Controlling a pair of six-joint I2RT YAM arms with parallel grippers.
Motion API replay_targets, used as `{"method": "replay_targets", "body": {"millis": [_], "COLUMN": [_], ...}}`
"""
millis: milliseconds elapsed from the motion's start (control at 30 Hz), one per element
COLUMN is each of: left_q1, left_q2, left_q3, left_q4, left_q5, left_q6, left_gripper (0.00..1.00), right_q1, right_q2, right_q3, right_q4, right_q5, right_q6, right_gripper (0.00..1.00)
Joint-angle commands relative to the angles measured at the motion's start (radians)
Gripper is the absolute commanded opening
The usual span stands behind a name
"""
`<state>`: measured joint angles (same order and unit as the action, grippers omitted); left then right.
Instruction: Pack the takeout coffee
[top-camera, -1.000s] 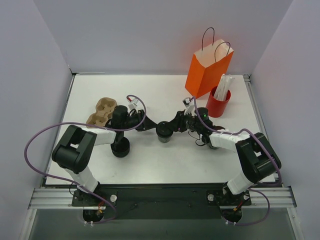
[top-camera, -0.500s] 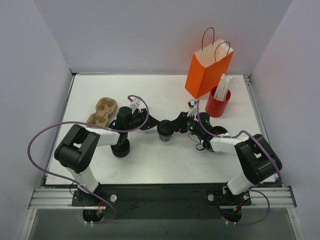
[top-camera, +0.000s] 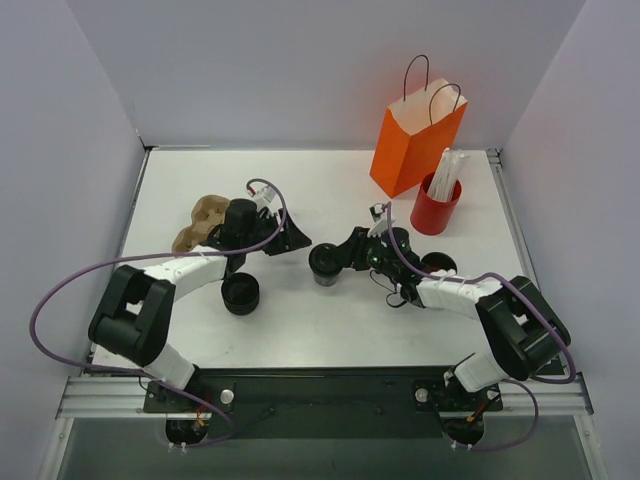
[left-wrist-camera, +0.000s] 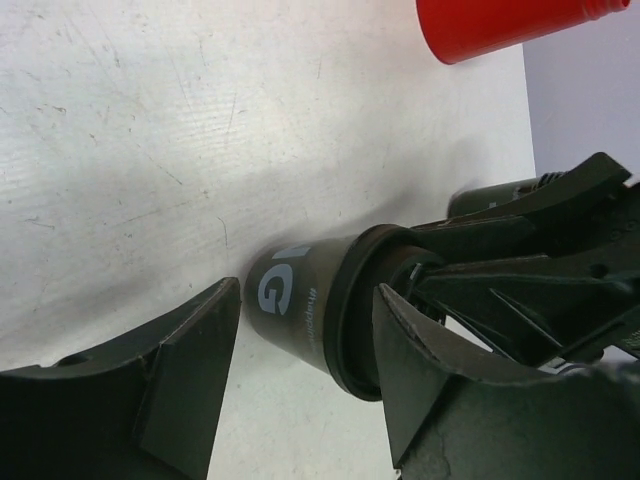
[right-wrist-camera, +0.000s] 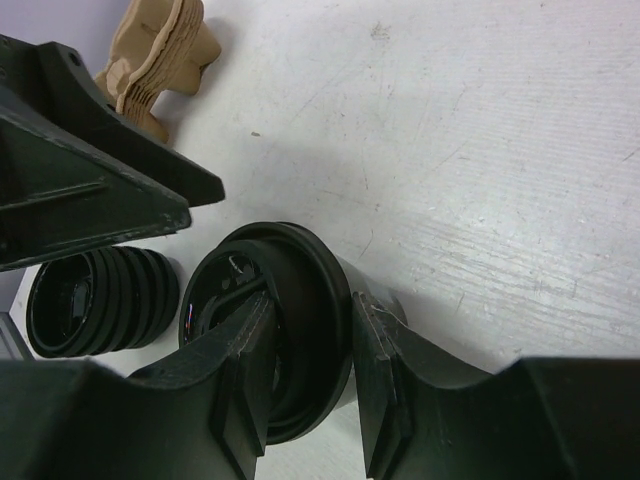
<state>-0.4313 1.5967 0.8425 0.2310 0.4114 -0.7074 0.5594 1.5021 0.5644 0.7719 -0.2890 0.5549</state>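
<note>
The takeout coffee, a small dark cup with a black rim, stands mid-table. My right gripper is shut on its rim, with one finger inside the mouth and one outside, as the right wrist view shows. The cup is in the lower middle of that view. My left gripper is open just left of the cup. In the left wrist view its jaws stand wide on either side of the cup without touching it. The orange paper bag stands upright at the back right.
A red cup of white straws stands beside the bag, behind my right arm. A low ribbed black round stack sits front left of the coffee. A brown pulp cup carrier lies at the left.
The left arm has swung its elbow out to the left and its gripper has edged towards the back. The right gripper and the cup have shifted slightly left.
</note>
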Motion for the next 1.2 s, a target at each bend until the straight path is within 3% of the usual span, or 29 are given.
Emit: {"method": "replay_targets", "body": {"millis": [0,267,400,567,867,1167], "left_q1": [-0.003,-0.047,-0.05,-0.055,-0.08,-0.084], "left_q2": [-0.083,-0.127,-0.095,-0.072,-0.001,0.058], "left_q3": [-0.005,-0.091,-0.164,-0.175,-0.152,-0.125], "left_q4": [-0.102,-0.044,0.112,0.186,0.2,0.174], "left_q5": [0.015,0.02,0.064,0.064,0.026,-0.019], "left_q6": [0.043,0.037,-0.023,-0.046,-0.055,-0.033], "left_gripper": [0.65,0.69,0.69,0.69,0.7,0.61], "right_q1": [0.039,0.071,0.079,0.091,0.109,0.122], "right_q2": [0.063,0.053,0.047,0.027,-0.022,-0.037], "right_q3": [-0.061,-0.037,-0.037,-0.051,-0.078,-0.113], "right_q4": [-0.425,-0.464,-0.471,-0.467,-0.457,-0.385], "right_q5": [0.071,0.129,0.145,0.165,0.188,0.163], "right_q6": [-0.03,0.011,0.037,0.066,0.115,0.166], "right_gripper": [0.11,0.11,0.11,0.11,0.11,0.11]}}
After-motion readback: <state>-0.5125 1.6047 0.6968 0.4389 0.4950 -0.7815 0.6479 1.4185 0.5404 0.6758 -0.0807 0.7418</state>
